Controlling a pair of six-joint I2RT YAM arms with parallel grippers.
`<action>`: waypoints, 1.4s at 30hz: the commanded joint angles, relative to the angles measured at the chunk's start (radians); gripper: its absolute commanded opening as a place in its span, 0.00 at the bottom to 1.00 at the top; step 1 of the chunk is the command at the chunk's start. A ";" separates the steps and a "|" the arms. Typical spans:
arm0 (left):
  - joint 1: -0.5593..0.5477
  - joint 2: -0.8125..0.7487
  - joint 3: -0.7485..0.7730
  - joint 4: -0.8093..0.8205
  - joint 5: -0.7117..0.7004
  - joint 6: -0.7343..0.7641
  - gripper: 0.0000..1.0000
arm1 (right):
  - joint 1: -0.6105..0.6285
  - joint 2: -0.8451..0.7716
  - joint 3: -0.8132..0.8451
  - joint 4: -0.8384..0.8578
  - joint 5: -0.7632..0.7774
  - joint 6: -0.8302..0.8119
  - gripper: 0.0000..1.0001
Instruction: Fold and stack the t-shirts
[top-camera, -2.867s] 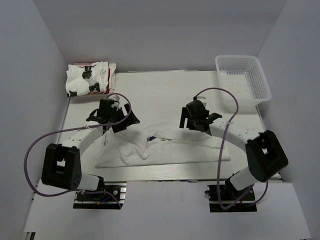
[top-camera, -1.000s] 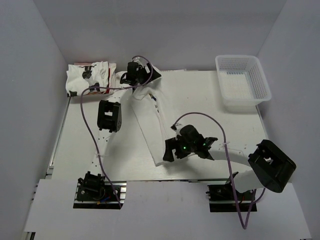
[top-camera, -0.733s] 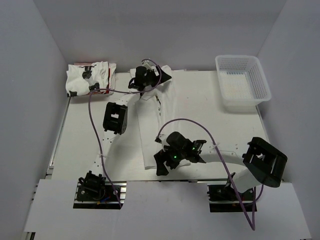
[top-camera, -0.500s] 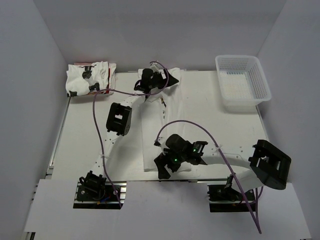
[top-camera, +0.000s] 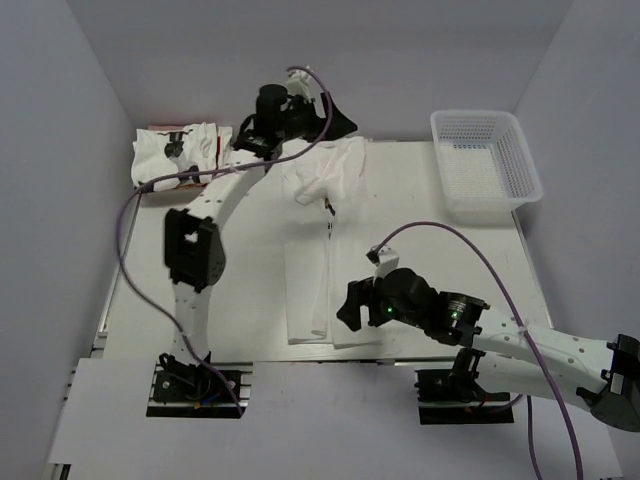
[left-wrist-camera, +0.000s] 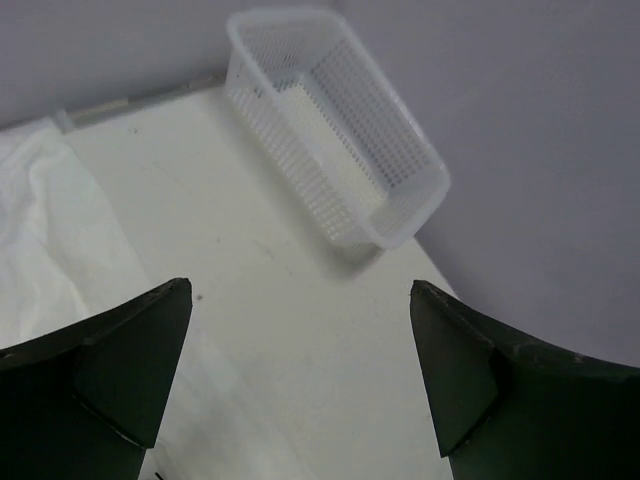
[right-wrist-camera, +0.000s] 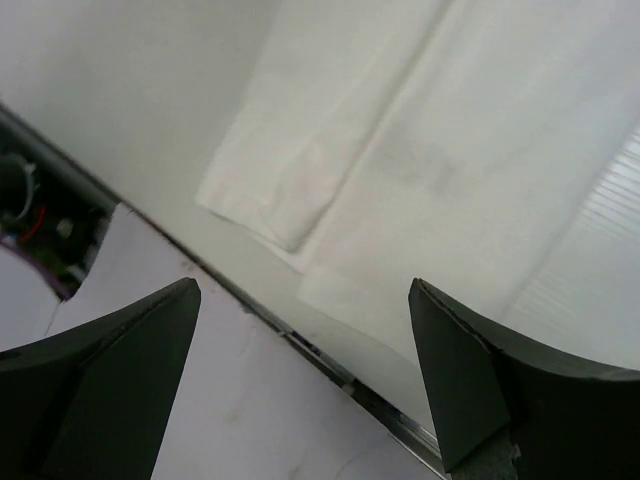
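A white t-shirt (top-camera: 318, 262) lies as a long folded strip running front to back on the table, its far end bunched (top-camera: 328, 172). My left gripper (top-camera: 325, 118) hovers open above that far end near the back wall; in the left wrist view the cloth (left-wrist-camera: 50, 220) shows at the left, clear of the left gripper (left-wrist-camera: 300, 370). My right gripper (top-camera: 350, 305) stands open beside the strip's near end. The right wrist view looks down on that end (right-wrist-camera: 400, 150), with nothing between the right gripper's (right-wrist-camera: 300, 370) fingers. A stack of folded printed t-shirts (top-camera: 180, 160) sits at the back left.
A white mesh basket (top-camera: 485, 160) stands at the back right, seen also as the basket (left-wrist-camera: 330, 130) in the left wrist view. The table's near edge (right-wrist-camera: 330, 350) runs just below the shirt's near end. Grey walls enclose the back and sides.
The shirt strip turned and now lies straight, front to back. My left gripper rose off its far end toward the back wall. My right gripper drew back rightward off the near end.
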 joint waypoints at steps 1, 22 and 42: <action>-0.007 -0.317 -0.328 -0.225 -0.083 0.117 1.00 | -0.015 -0.048 -0.038 -0.156 0.227 0.167 0.90; -0.222 -1.114 -1.695 -0.333 -0.177 -0.213 0.91 | -0.104 0.088 -0.190 -0.098 -0.010 0.301 0.90; -0.305 -0.940 -1.692 -0.244 -0.240 -0.215 0.00 | -0.136 0.153 -0.181 -0.101 -0.049 0.307 0.11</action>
